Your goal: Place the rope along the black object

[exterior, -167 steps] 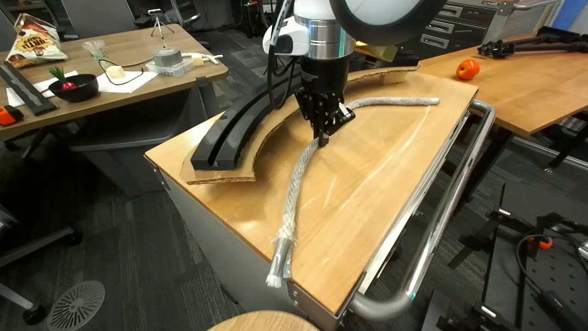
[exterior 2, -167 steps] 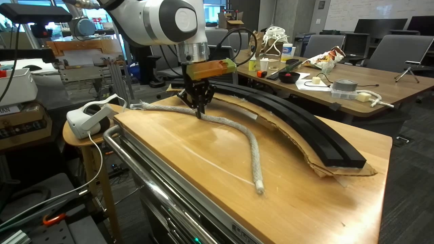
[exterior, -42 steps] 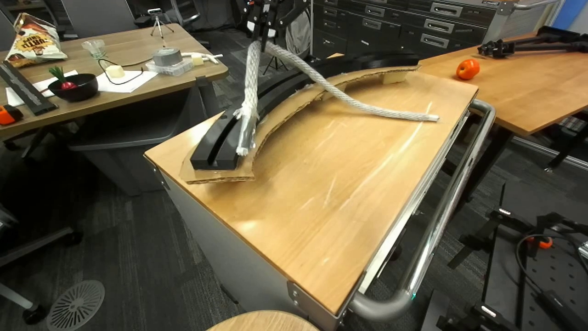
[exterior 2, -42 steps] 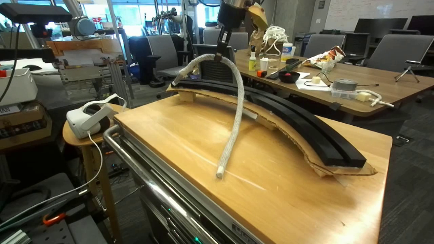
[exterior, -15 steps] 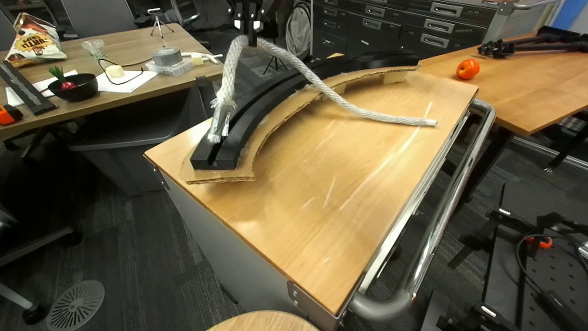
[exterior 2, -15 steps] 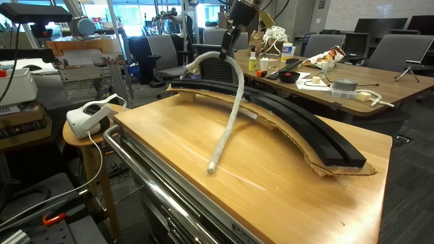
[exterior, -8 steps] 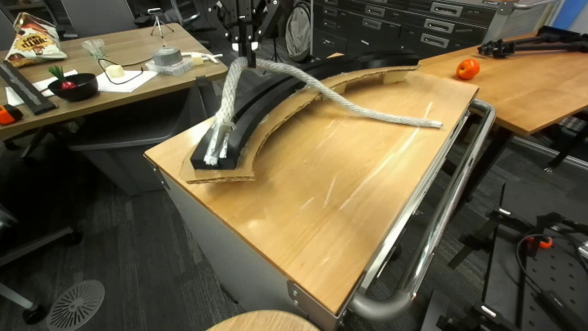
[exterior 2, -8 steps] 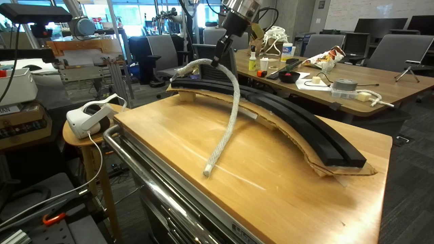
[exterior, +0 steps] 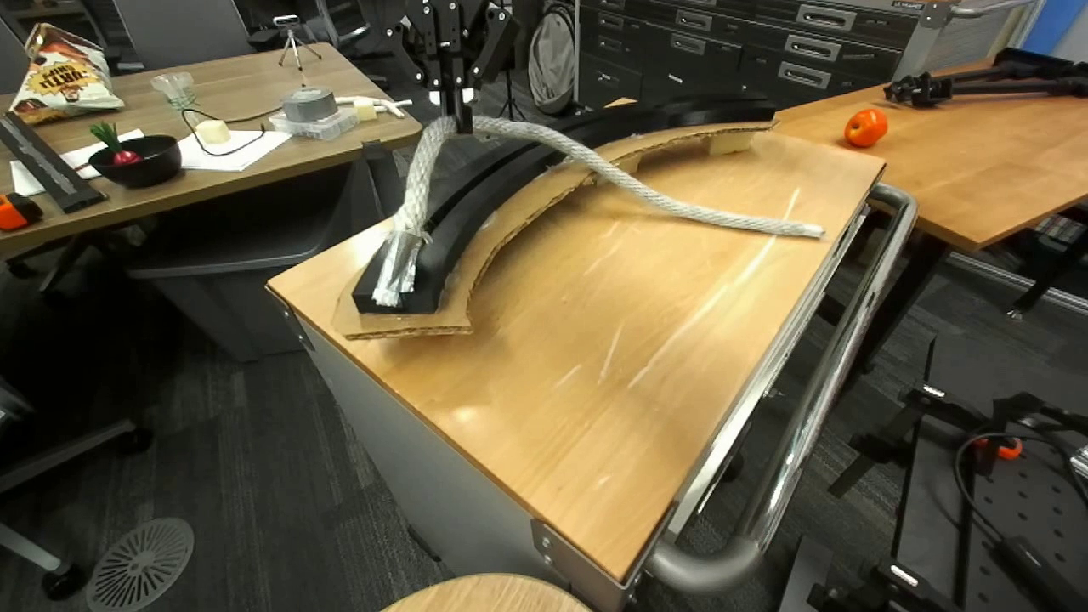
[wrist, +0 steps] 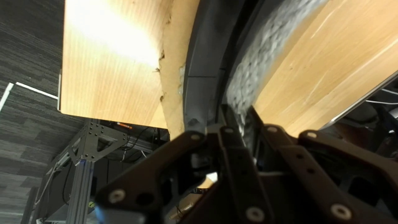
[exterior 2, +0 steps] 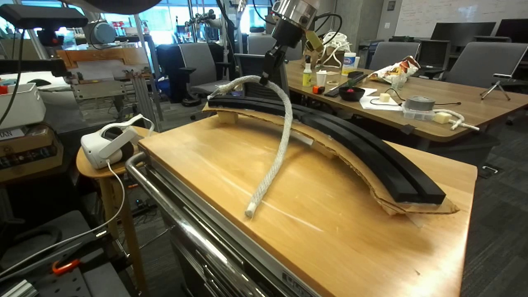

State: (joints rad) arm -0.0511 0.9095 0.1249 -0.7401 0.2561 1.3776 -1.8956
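Wrist view: the tool has its fingertips pinched together on the rope, whose blurred length runs up and to the right from the tool, with the grooved black object mostly to the tool's left. In both exterior views the rope arches with its crown at the tool, so its long axis bends there. In an exterior view the short, silver-wrapped end drops below and left of the tool, pointing down over one end of the black object, roughly in line with the groove; whether it touches cannot be told. The long stretch slants down to the tool's right, crossing over the black object and the cardboard, its tip on the bench and pointing toward the metal rail.
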